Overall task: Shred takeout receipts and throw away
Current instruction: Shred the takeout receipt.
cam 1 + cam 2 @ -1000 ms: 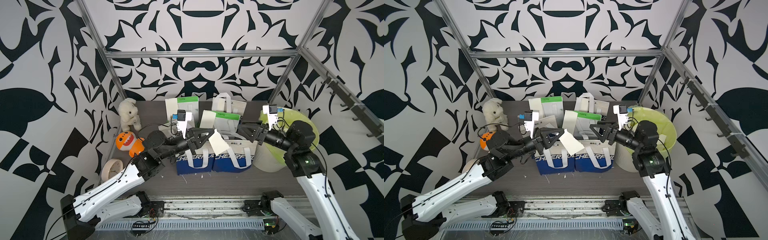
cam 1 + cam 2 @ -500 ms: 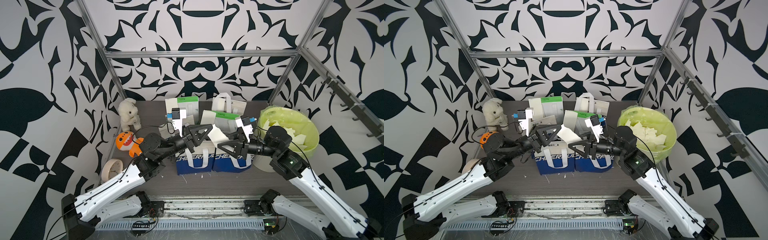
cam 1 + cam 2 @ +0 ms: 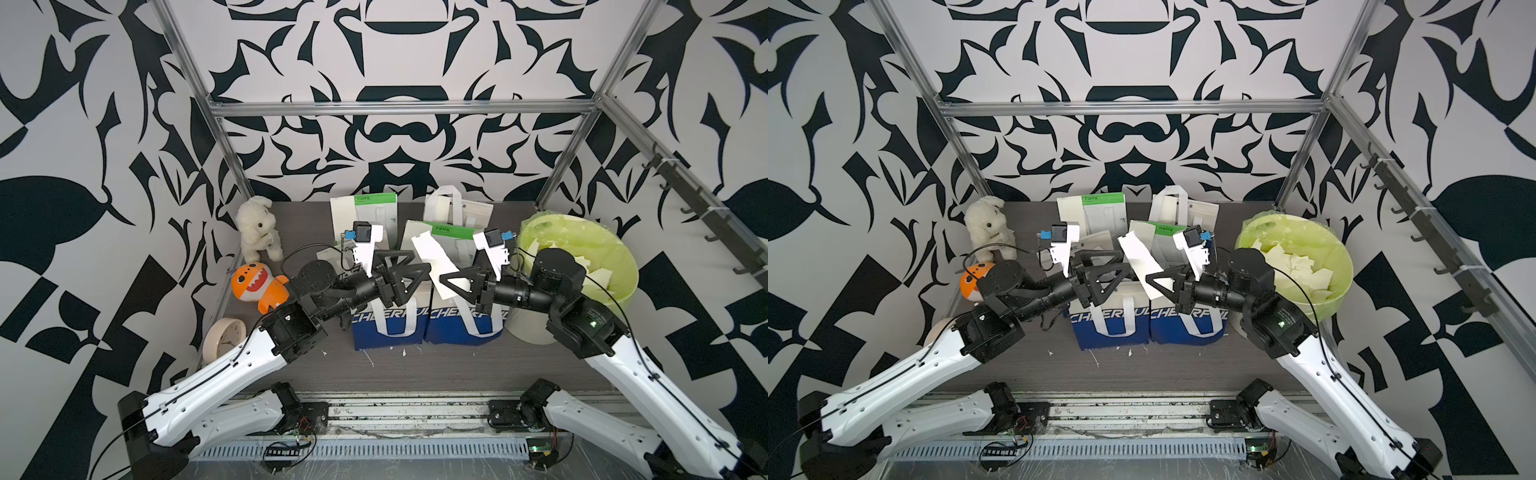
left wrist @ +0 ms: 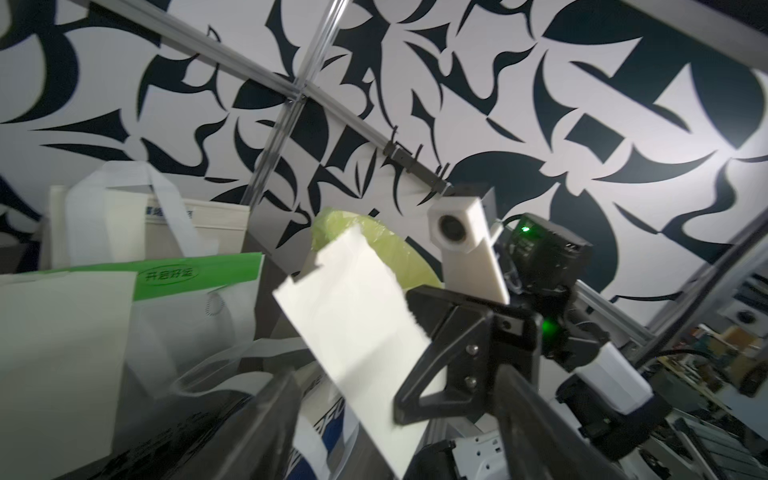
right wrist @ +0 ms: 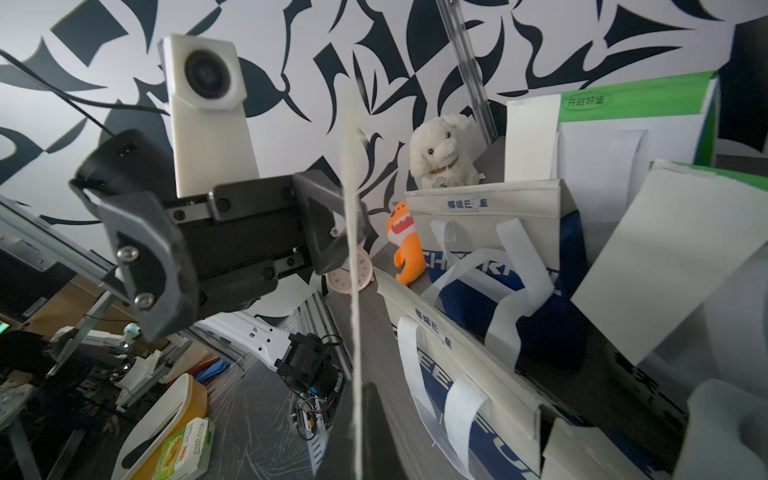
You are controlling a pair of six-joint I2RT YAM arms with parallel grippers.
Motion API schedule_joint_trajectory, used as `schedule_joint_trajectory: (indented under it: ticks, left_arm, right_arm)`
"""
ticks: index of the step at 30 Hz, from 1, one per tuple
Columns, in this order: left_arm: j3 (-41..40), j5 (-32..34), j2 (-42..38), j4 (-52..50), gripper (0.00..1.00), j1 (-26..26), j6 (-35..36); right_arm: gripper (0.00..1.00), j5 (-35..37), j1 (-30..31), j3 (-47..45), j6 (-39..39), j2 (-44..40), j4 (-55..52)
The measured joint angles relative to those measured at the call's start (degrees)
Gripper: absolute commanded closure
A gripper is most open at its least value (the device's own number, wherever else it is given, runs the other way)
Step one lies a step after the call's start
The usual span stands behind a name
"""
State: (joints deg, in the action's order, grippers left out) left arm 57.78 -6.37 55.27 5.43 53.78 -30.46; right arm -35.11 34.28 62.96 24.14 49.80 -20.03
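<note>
Plainly, the takeout receipt [image 3: 434, 259] hangs in mid-air at the centre of both top views. It is a cream slip slanting from upper left to lower right, above the two tote bags [image 3: 388, 328]. One long edge looks ragged in the left wrist view, so it is probably partly shredded.

The right gripper [image 3: 445, 280] is clamped shut on its lower end and alone carries it. The left gripper [image 3: 419, 261] faces it from the left with its jaws spread wide. One jaw is just beside the sheet and neither grips anything.

Holding the slip high keeps it clear of the bag handles. The holding arm is also the one nearer the green-lined bin [image 3: 561, 232] at the right of the frame, where torn pieces [image 3: 598, 272] lie. Another slip [image 5: 530, 137] stands by a rear bag.
</note>
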Motion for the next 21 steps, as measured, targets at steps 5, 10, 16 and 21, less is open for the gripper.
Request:
schedule_joint_trajectory:
  ticks: [5, 10, 16, 21]
  left_arm:
    - [7.3, 6.1, -1.2, -20.1, 0.01, 0.0, 16.1]
    - [15.2, 2.3, -0.1, -31.9, 0.01, 0.0, 28.7]
    - [26.5, -6.2, 8.7, -41.5, 0.03, 0.0, 38.0]
    - [27.8, -12.0, 15.6, -43.2, 0.04, 0.0, 39.6]
  right_arm:
    - [1.0, 2.5, 0.0, 4.4, -6.7, 1.0, -11.1]
    - [1.0, 3.2, 0.0, 4.8, -11.3, 1.9, -20.3]
    - [1.0, 2.5, 0.0, 5.4, -14.7, 2.3, -26.9]
    - [1.0, 0.9, 0.0, 6.2, -15.8, 2.3, -28.3]
